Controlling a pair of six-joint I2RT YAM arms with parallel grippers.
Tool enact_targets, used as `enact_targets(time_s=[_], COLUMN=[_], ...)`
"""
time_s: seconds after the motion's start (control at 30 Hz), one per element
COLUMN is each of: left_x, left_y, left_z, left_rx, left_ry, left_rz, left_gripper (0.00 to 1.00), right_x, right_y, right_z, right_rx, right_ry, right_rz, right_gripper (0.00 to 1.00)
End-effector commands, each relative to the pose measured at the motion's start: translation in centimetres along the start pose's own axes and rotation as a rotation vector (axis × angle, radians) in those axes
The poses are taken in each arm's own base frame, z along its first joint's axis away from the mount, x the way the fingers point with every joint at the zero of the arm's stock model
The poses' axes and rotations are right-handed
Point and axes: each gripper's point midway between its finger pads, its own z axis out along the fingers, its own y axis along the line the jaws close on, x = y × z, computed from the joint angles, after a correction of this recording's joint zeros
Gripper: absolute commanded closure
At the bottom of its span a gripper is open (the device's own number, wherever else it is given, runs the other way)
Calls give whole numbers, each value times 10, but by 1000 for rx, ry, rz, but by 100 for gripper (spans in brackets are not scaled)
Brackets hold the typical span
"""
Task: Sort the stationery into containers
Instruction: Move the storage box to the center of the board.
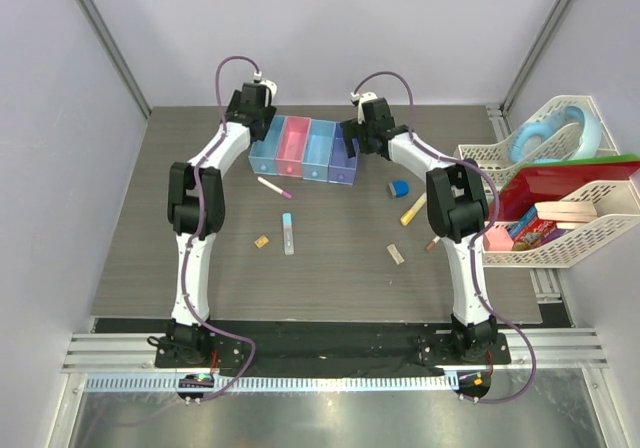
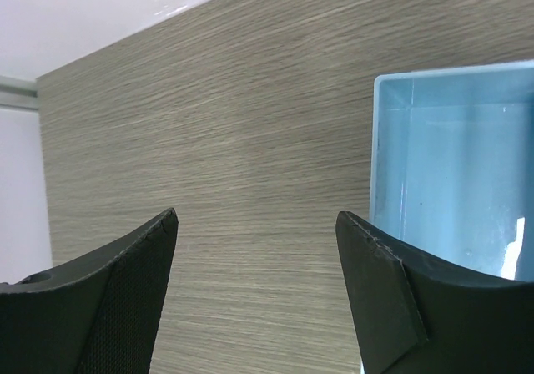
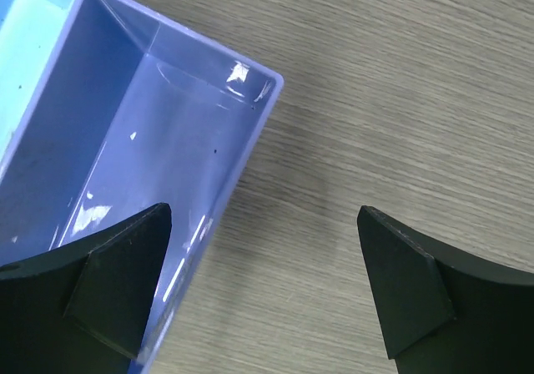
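Note:
The four joined boxes stand at the back: light blue [image 1: 268,150], pink [image 1: 293,146], light blue [image 1: 320,151], purple [image 1: 344,160]. My left gripper [image 1: 250,126] is open and empty above the table just left of the left blue box [image 2: 455,165], midpoint [image 2: 254,224]. My right gripper [image 1: 354,138] is open and empty, straddling the purple box's [image 3: 142,132] right wall, midpoint [image 3: 263,215]. On the table lie a pink-capped pen [image 1: 273,186], a blue-capped tube [image 1: 288,233], two tan erasers [image 1: 261,240] [image 1: 396,255], a blue block [image 1: 399,187], a yellow marker [image 1: 413,209] and a brown-red pen [image 1: 432,243].
White mesh baskets [image 1: 590,238] with books [image 1: 545,223] and a blue ring [image 1: 550,133] stand at the right edge. Metal frame posts rise at the back corners. The arm bases sit on a black strip at the near edge.

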Motion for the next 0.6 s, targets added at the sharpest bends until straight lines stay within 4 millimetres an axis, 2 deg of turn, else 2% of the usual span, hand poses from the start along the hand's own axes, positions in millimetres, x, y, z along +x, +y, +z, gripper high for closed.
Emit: enact_targets(time_s=[0.0,0.33,0.57], left_x=[-1,2,5], left_y=[-34,-76,-91], left_z=[-5,-23,-31], left_rx=[130,251,298], left_ry=[-7,-1,10], left_rz=[-16,-12,-27], left_gripper=[23,24,25], right_x=[-26,-30,-35], right_y=[-13,-42,-73], right_z=[-3,6,8], right_rx=[63,146,191], right_ry=[-66,-72,-78], right_rz=[-15,0,28], right_gripper=[1,0,1])
